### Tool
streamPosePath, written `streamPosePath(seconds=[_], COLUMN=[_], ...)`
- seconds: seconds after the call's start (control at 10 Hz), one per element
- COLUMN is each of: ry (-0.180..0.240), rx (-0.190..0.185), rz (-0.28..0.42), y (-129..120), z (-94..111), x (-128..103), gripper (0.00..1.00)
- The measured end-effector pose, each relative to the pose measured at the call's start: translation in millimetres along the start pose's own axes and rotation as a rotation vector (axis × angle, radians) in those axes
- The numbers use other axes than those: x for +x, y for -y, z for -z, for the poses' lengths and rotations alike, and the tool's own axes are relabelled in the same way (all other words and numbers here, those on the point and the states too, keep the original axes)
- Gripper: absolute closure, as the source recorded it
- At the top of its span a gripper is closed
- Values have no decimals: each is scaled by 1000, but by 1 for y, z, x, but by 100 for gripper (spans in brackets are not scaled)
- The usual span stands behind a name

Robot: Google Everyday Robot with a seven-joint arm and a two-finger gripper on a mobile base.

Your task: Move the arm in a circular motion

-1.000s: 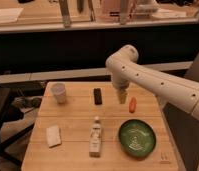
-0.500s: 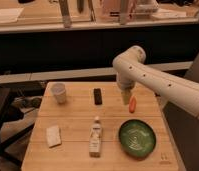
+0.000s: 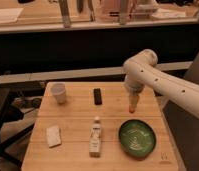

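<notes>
The arm [image 3: 165,85] is large and white, made of thick rounded segments with small dark dots. It reaches in from the right edge, bends at an elbow [image 3: 143,62] and points down over the wooden table [image 3: 73,117]. Its narrower cream tip, the gripper [image 3: 134,101], hangs over the table's right side, behind the green bowl [image 3: 137,137]. A small orange-red object [image 3: 131,109] shows right at the tip's lower end; I cannot tell whether they touch.
On the table are a white cup [image 3: 58,92] at the back left, a black rectangular object [image 3: 97,96] at the back middle, a white bottle [image 3: 95,137] lying at the front middle and a white pad [image 3: 53,135] at the front left. A dark counter runs behind.
The arm's elbow and tip have swung steadily to the right and slightly toward me, so the tip now stands over the orange-red object. The table's objects have not moved.
</notes>
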Motion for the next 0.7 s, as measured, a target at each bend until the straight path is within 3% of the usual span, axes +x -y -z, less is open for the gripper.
streamPosePath(seconds=[0.7], ry=[18], rx=[0], rz=[67], y=[-23], z=[5], x=[-18], gripper=[20])
